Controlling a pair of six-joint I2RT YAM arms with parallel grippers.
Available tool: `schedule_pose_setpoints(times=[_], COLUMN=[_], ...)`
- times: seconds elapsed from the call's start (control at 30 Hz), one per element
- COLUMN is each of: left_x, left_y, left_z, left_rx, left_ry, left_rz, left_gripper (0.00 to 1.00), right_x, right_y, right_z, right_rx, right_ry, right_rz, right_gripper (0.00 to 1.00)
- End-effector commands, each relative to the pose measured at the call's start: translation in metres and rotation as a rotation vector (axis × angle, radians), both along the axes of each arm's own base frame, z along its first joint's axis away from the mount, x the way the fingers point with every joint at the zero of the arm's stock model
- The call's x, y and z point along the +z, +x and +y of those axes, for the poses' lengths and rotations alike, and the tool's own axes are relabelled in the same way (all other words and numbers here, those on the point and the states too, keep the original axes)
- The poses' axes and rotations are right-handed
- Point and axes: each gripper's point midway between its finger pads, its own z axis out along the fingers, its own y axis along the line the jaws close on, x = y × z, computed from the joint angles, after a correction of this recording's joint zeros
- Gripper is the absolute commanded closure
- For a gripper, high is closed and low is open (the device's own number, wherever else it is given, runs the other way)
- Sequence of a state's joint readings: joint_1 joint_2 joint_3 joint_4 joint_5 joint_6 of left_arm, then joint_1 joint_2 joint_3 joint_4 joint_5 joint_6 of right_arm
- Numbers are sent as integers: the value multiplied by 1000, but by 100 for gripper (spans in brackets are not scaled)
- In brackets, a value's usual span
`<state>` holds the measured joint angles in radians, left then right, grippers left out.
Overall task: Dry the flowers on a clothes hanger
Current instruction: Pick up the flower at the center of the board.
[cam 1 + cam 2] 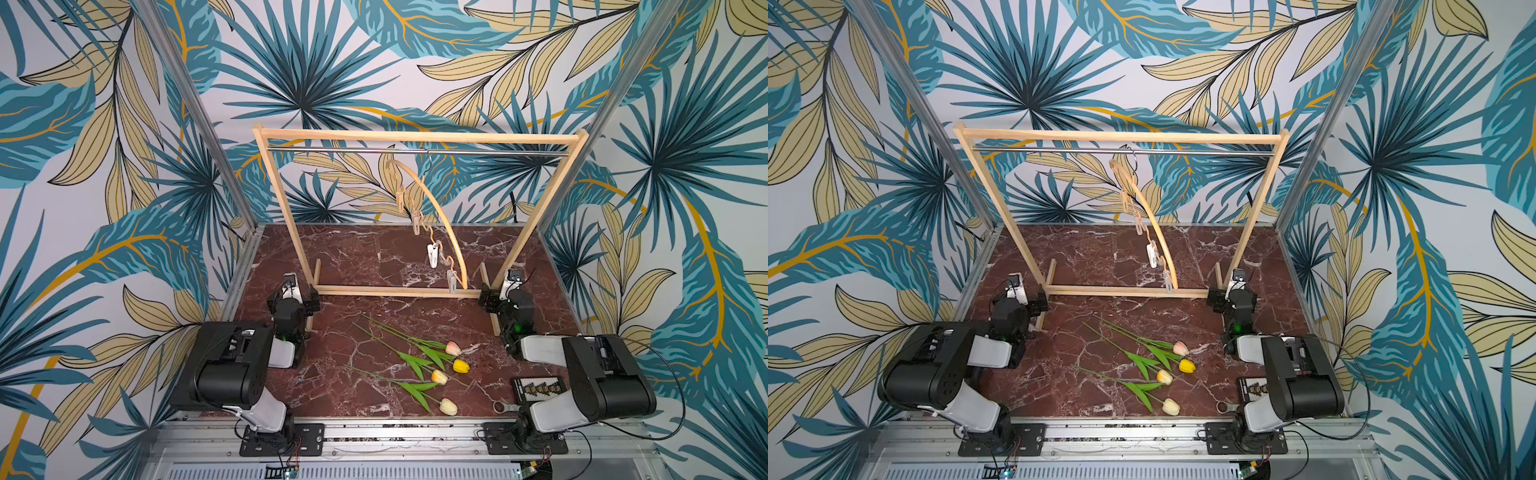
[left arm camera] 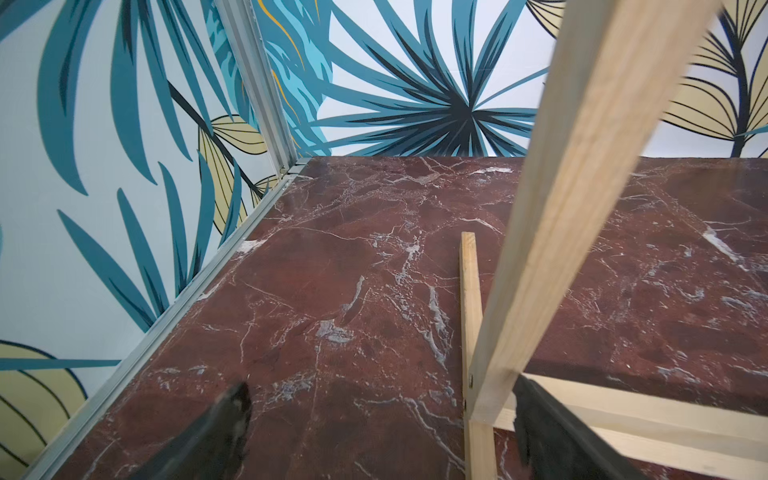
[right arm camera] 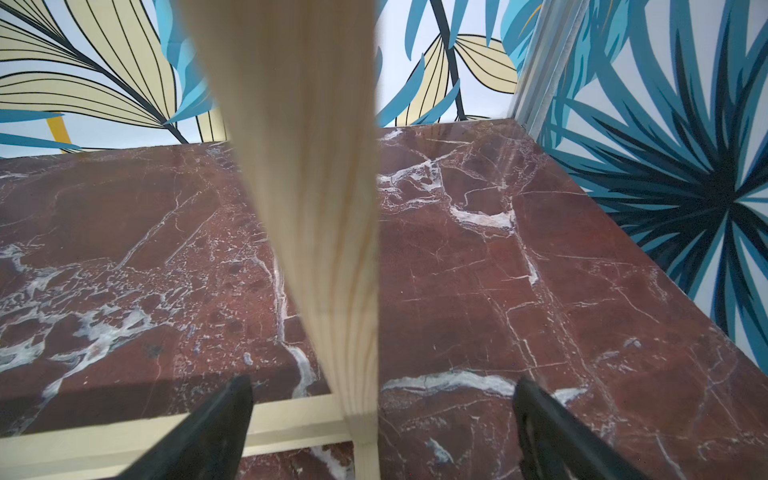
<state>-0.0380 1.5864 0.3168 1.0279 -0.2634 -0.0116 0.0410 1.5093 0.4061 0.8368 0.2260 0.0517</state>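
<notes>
Four artificial tulips with thin green stems and green leaves lie flat on the red-brown marble-patterned table (image 1: 332, 249) in both top views, in its near half and a little toward the right edge. Their heads point toward the near right corner and their stems toward the far left. The cream tulip (image 1: 449, 406) lies nearest the near edge. The orange-yellow tulip (image 1: 439, 377), the bright yellow tulip (image 1: 461, 366) and the pink tulip (image 1: 453, 348) follow it farther in, close together with leaves overlapping.

A large rectangular frame of pale wooden bars (image 1: 415, 137) stands across the middle of the table, with a thin metal rail (image 1: 415, 152) just under its top bar. The light wooden clothes hanger (image 1: 440, 212) hangs from that rail by its hook (turned almost edge-on to the camera). Its small peg clips (image 1: 432, 254) dangle from the wavy lower bar, well apart from the flowers.

The left gripper (image 2: 380, 397) sits low by the frame's left foot, jaws spread wide and gripping nothing. The upright (image 2: 582, 166) rises between its fingers, close to one of them. The right gripper (image 3: 382, 386) sits likewise at the frame's right foot, jaws released, with the blurred upright (image 3: 307, 166) between its fingers (image 3: 237, 399).

Near the near right corner, a small black tray (image 1: 540, 386) and a metal ring (image 1: 500, 406) lie partly hidden by the right arm.
</notes>
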Motion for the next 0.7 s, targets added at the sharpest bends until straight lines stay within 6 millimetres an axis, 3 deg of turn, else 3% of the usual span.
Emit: schedule_pose_setpoints(times=[0.0, 0.6, 0.67], left_x=[17, 16, 14], left_y=[10, 11, 13], left_z=[2, 2, 3], left_rx=[-1, -5, -23], left_ry=[-8, -15, -40], left_rz=[-47, -39, -15], left_gripper=[0, 0, 0], right_x=[6, 6, 17], right_y=[1, 1, 1], right_z=[0, 0, -7], right_rx=[6, 6, -42], right_ry=[-5, -4, -27], right_rz=[-18, -19, -43], right_gripper=[0, 0, 0])
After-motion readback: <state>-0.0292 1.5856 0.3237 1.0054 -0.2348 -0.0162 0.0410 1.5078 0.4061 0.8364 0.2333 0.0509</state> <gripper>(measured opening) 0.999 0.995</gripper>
